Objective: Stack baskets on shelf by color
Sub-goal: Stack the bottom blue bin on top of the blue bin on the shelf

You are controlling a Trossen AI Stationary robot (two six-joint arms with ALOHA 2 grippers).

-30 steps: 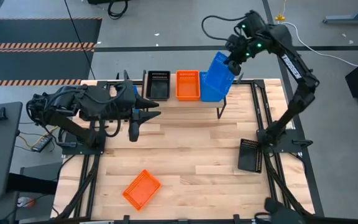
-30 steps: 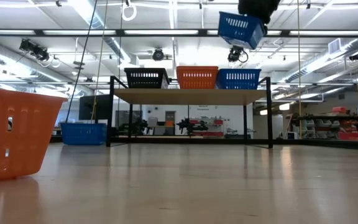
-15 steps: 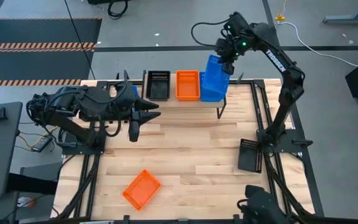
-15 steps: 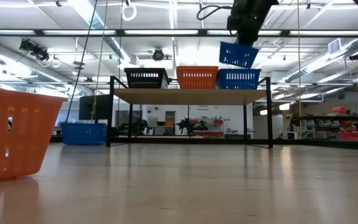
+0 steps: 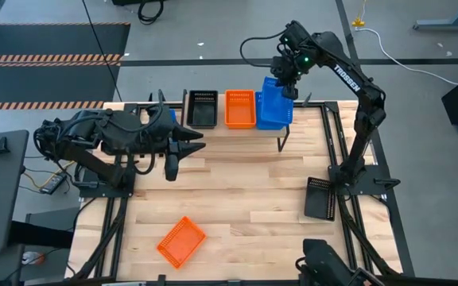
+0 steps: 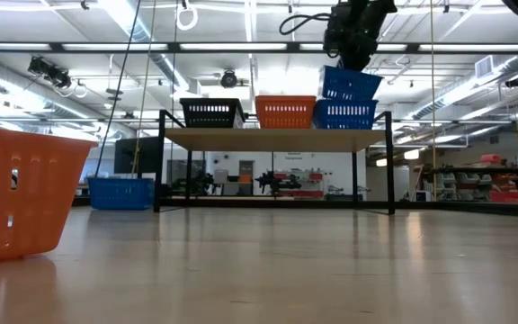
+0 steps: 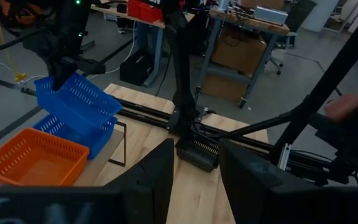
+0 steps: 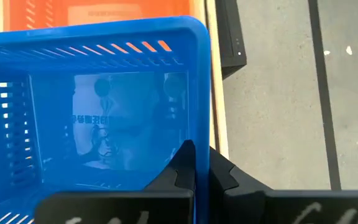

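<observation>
My right gripper [image 5: 286,78] is shut on a blue basket [image 5: 272,102] above the right end of the shelf [image 6: 277,137]. This basket [image 6: 349,83] sits tilted on top of a second blue basket [image 6: 344,115] on the shelf. An orange basket [image 5: 241,109] stands in the shelf's middle and a black basket [image 5: 203,109] at its left end. My left gripper [image 5: 199,137] is open and empty, level above the table near the shelf's left end. My right gripper pinches the blue basket's far end wall [image 8: 201,140], one finger [image 8: 185,163] inside the basket and one [image 8: 221,173] outside. The fingers come slanting down from above and the far right. The basket is tilted, its lower side at the rim of the blue basket under it.
An orange basket [image 5: 181,241] lies on the table near the front left. A black basket [image 5: 320,199] lies by the right arm's base. A third blue basket [image 6: 121,192] stands at the far left, beside the shelf. Bare wood lies in the table's middle.
My right gripper has gone down and toward the table's left with the blue basket. The basket, which hung steeply tilted high above the shelf's right end, has come down onto the blue basket on the shelf and is less tilted.
</observation>
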